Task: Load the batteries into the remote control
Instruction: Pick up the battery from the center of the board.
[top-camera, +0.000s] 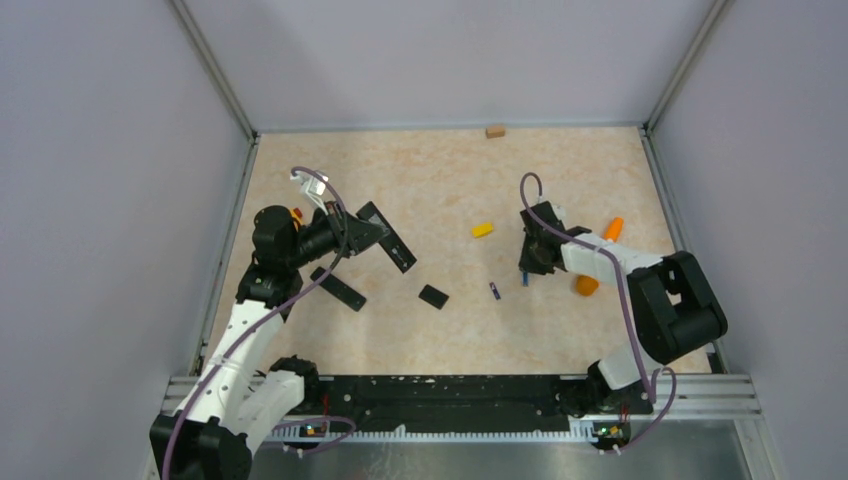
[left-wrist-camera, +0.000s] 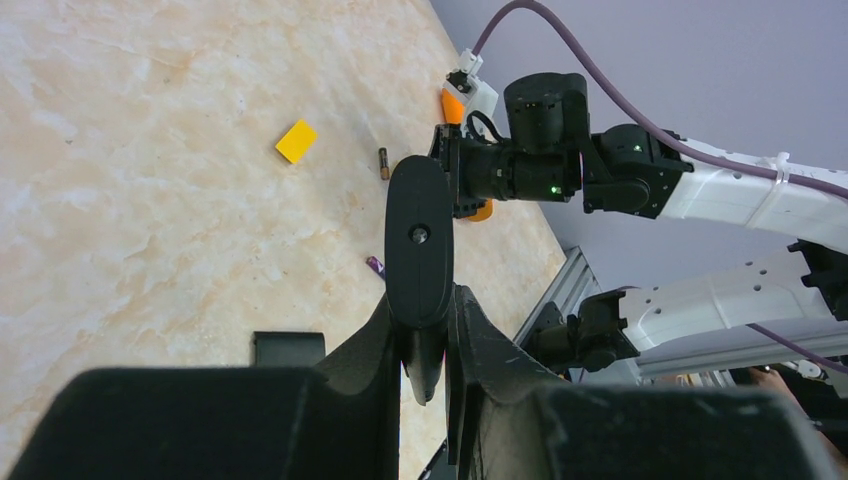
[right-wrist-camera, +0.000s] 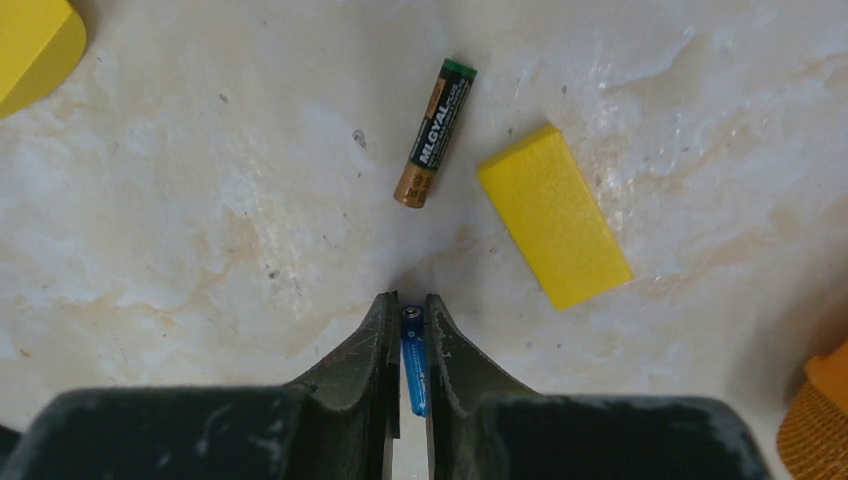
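My left gripper (top-camera: 352, 233) is shut on a long black remote (top-camera: 390, 240), held off the table; in the left wrist view the remote (left-wrist-camera: 420, 225) stands up from between the fingers (left-wrist-camera: 428, 300). My right gripper (top-camera: 527, 266) is low on the table, shut on a slim blue battery (right-wrist-camera: 414, 370) that lies lengthwise between the fingers (right-wrist-camera: 411, 300). A gold and green battery (right-wrist-camera: 435, 133) lies loose just ahead of it. A purple battery (top-camera: 494, 290) lies to its left, and also shows in the left wrist view (left-wrist-camera: 375, 266).
A second long black piece (top-camera: 338, 288) and a small black square cover (top-camera: 433, 296) lie near the left arm. Yellow blocks (top-camera: 483, 230) (right-wrist-camera: 553, 215), an orange cone stick (top-camera: 612, 229) and an orange thing (top-camera: 586, 286) lie around the right gripper. A brown block (top-camera: 495, 131) sits at the back wall.
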